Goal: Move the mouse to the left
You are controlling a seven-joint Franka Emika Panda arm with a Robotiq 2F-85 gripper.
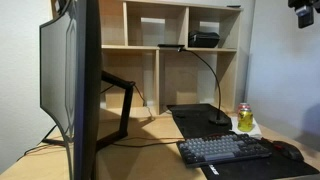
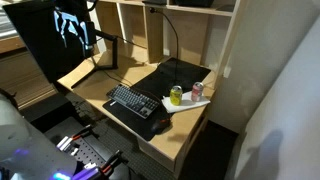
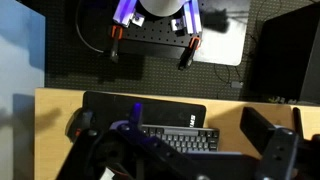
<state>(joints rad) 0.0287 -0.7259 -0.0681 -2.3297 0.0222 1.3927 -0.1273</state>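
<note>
The end effector (image 3: 185, 160) hangs high above the bench (image 1: 150, 152), its two dark fingers (image 3: 95, 150) spread wide apart and holding nothing. In an exterior view it shows only as a dark shape in the top corner (image 1: 303, 12), well clear of everything below.

The mouse (image 1: 288, 150) lies on the bench just beside one short end of the keyboard (image 1: 225, 150), at the edge of the dark desk mat (image 1: 195, 118). The wrist view shows the mouse (image 3: 75, 125) as a small dark oval next to the keyboard (image 3: 180, 138).

A yellow-green can (image 1: 245, 118) stands upright behind the keyboard, near the black lamp base (image 1: 218, 121). A curved monitor (image 1: 70, 80) stands at the left end of the bench.
</note>
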